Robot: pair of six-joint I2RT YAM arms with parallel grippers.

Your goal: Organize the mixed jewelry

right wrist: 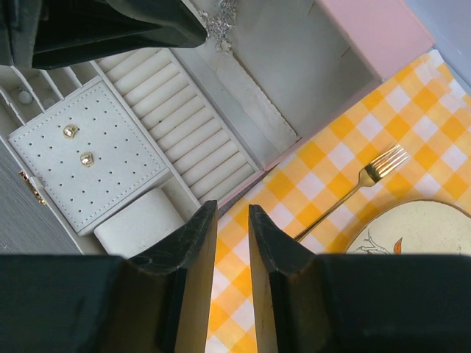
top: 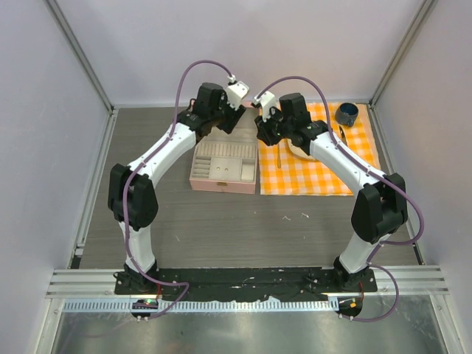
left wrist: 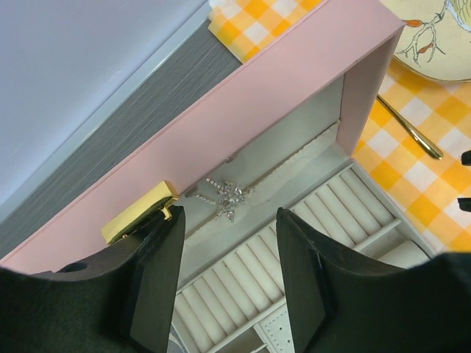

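The pink case lies open on the table. In its long back compartment rests a thin silvery chain, bunched into a small heap. My left gripper hangs open just above the chain, which lies free between and beyond the fingertips. In the right wrist view the chain shows at the top, with two small gold studs pinned on the perforated pad. My right gripper stands slightly open and empty over the checked cloth, beside the case's right edge. Two tiny pale bits lie on the table.
An orange checked cloth lies right of the case, carrying a plate, a gold fork and a gold handle. A dark blue cup stands at the cloth's far corner. A gold clasp sits on the lid. Walls enclose the table.
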